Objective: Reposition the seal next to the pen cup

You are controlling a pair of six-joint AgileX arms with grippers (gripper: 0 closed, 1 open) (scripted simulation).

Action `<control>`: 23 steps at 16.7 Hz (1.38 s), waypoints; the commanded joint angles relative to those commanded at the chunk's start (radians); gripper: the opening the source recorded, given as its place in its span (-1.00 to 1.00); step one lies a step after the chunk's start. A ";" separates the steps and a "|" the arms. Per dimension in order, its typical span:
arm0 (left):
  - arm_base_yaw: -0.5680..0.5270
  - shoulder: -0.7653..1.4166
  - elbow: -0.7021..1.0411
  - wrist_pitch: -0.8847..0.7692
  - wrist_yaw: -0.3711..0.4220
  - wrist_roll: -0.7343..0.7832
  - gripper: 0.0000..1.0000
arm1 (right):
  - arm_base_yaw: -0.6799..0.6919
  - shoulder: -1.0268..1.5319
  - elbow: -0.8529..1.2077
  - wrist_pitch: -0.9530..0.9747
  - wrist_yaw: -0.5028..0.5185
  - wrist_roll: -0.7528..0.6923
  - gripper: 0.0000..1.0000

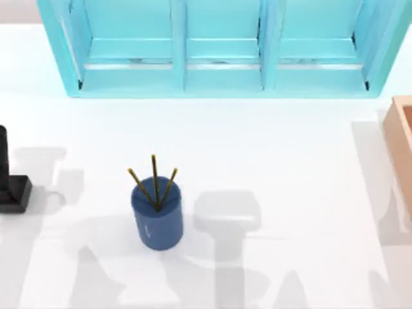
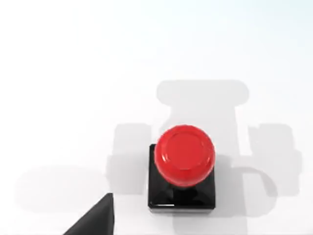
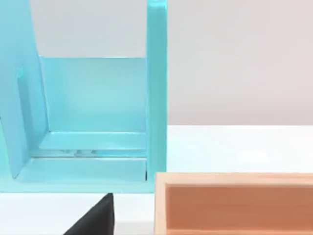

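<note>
You see the seal (image 2: pixel 183 169) upright on the white table (image 1: pixel 290 161), below the left gripper (image 2: pixel 93 220); its opening cannot be told. The pen cup (image 1: pixel 157 215) stands left of centre, toward the front edge.

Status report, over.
Left arm at table's left edge. Seal upright on table under left wrist camera, ungripped. Pen cup mid-table, standing alone.

Bright, even light; soft grey shadows
</note>
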 joint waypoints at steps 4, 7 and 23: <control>0.013 0.407 0.311 -0.275 0.001 0.018 1.00 | 0.000 0.000 0.000 0.000 0.000 0.000 1.00; 0.021 0.643 0.509 -0.447 0.001 0.030 1.00 | 0.000 0.000 0.000 0.000 0.000 0.000 1.00; 0.031 0.942 0.721 -0.578 0.001 0.043 1.00 | 0.000 0.000 0.000 0.000 0.000 0.000 1.00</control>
